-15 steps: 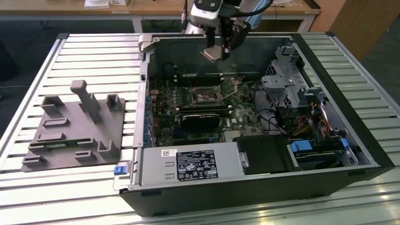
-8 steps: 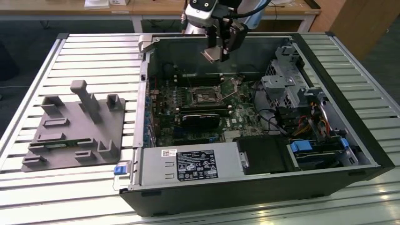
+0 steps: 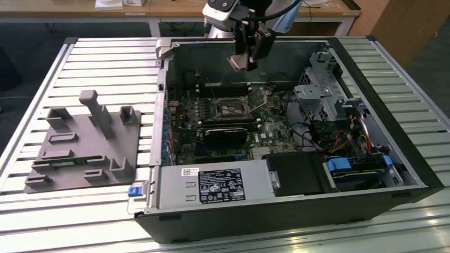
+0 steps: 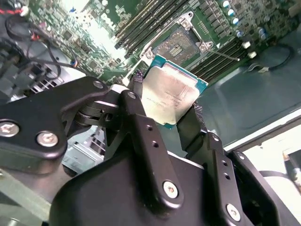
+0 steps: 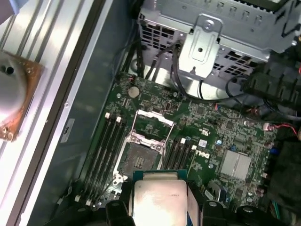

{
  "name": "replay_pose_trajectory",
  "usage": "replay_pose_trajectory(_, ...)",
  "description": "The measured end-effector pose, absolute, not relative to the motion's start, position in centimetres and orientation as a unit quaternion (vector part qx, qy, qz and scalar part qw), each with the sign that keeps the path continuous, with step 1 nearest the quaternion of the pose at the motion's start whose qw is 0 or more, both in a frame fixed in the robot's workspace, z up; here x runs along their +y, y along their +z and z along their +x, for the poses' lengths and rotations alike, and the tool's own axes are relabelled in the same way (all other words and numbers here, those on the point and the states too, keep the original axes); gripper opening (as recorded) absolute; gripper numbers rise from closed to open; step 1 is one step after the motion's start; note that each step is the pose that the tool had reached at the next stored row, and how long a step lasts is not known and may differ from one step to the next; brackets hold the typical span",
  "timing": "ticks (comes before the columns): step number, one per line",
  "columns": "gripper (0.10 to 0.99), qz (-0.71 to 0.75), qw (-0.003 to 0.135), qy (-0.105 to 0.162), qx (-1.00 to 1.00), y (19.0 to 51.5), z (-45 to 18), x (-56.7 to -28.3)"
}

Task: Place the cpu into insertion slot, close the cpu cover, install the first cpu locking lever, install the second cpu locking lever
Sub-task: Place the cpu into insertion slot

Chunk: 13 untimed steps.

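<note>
- Here, the small flat square cpu with a dull grey-brown metal top and a teal-green edge (image 4: 171,94) is pinched by two opposite edges between the black fingers of the gripper (image 3: 246,62), jaws narrowed on it. In the exterior view it hangs at the upper middle of the frame, above the open case and well clear of the board.
- In both wrist views the chip's lid looks smooth and faintly reflective, with thin, hard edges. The grip seems to rest on little material.
- The insertion slot (image 5: 140,160), a square socket with a dark centre and a silvery rim, lies open just beyond the chip in the first wrist view and is not yet filled.
- The cpu cover (image 5: 155,116), a thin silvery frame plate, appears swung up at the socket's far side. A thin wire lever (image 4: 230,56) sticks out beside the socket.
- Doing this step well likely means keeping the chip level, squaring its sides to the socket rim, and lowering it gently without sliding, since the socket contacts look fine and easily bent.
- Around it lie the green circuit board (image 3: 271,132) and long black memory slots (image 5: 106,146), inside the black metal computer case (image 3: 281,221) on a ribbed aluminium table (image 3: 105,58).
</note>
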State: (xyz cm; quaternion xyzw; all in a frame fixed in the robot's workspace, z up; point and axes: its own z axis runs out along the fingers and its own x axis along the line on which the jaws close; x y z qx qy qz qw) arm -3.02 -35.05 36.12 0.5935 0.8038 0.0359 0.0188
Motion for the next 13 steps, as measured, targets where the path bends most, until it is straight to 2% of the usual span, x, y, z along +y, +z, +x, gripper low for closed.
replay_pose_trajectory(13,0.541,0.673,0.024,0.032,0.738,35.86,-3.02,-35.05)
